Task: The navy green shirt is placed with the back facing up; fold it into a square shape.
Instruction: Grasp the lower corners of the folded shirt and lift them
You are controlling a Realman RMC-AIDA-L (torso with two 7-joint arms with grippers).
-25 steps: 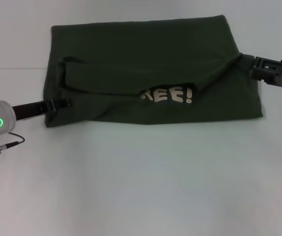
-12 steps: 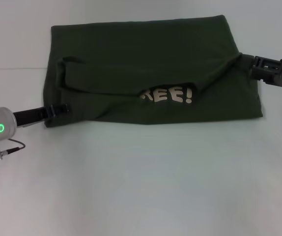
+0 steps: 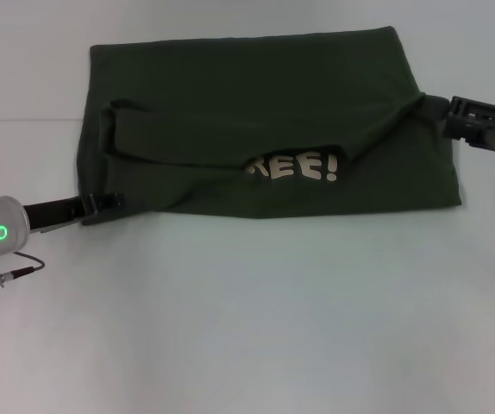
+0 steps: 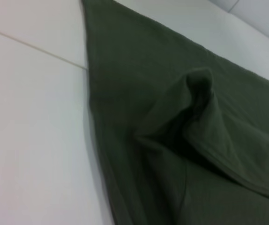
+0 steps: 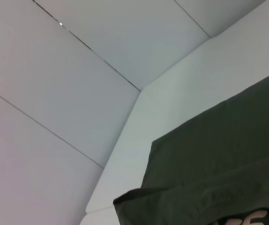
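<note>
The navy green shirt (image 3: 256, 95) lies spread across the far half of the white table. A fold runs slantwise over it, and below that fold cream letters "REE!" (image 3: 295, 166) show. My left gripper (image 3: 101, 205) is low at the shirt's near-left corner, touching its edge. The left wrist view shows a raised ridge of the shirt (image 4: 195, 117) close up. At the shirt's right edge my right gripper (image 3: 448, 116) sits where the fabric bunches up. From the right wrist the shirt (image 5: 228, 154) is seen at a low angle.
The white table (image 3: 256, 328) stretches bare toward me in front of the shirt. A thin seam (image 3: 23, 121) crosses the tabletop at the left. Pale wall panels (image 5: 78, 70) stand behind the table. My left wrist cuff with a green light (image 3: 0, 233) lies at the left edge.
My left gripper has moved slightly lower at the shirt's near-left corner. My right gripper has barely moved. The shirt's shape is unchanged.
</note>
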